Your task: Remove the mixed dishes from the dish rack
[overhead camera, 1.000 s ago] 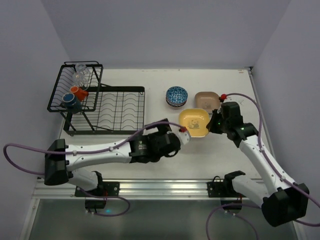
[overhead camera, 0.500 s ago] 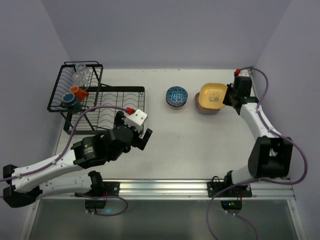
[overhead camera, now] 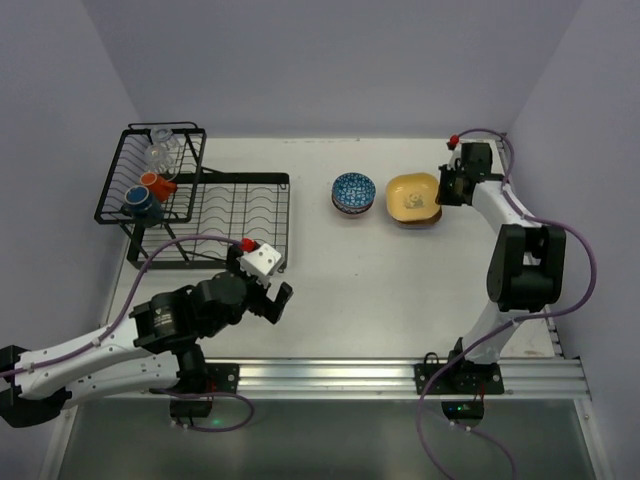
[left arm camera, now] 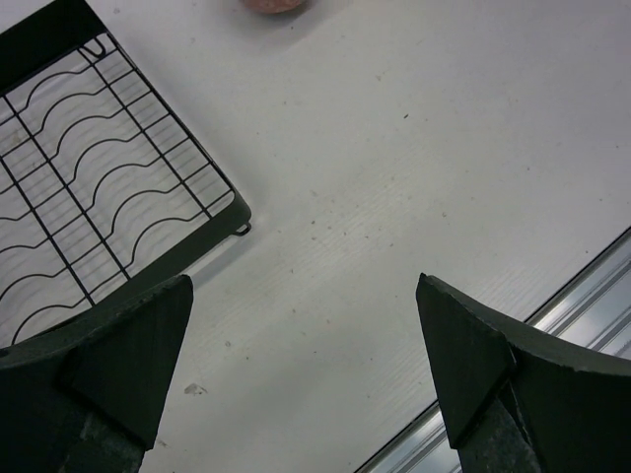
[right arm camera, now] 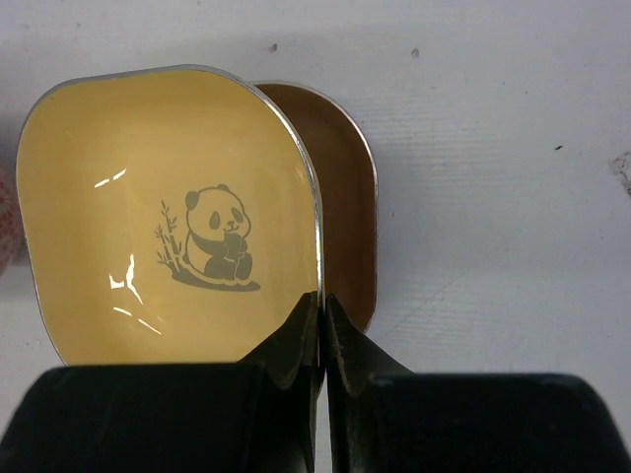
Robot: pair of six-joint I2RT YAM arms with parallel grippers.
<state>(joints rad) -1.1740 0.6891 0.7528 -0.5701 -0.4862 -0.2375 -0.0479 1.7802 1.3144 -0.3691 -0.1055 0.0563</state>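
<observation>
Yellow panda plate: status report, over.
Right gripper shut on yellow panda plate rim, over tan plate. Left gripper open, empty, near dish rack. Nothing blocking.

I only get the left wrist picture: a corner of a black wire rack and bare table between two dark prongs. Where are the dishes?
Observer: Some sit at the table's far right: a blue-white bowl, and beside it a yellow plate over a tan plate.
Operator: Is anything holding them?
Observer: The right gripper is shut on the yellow plate's rim.
Operator: Anything left to unload?
Observer: The raised section of the dish rack holds an orange mug, a dark mug and clear glassware.
</observation>
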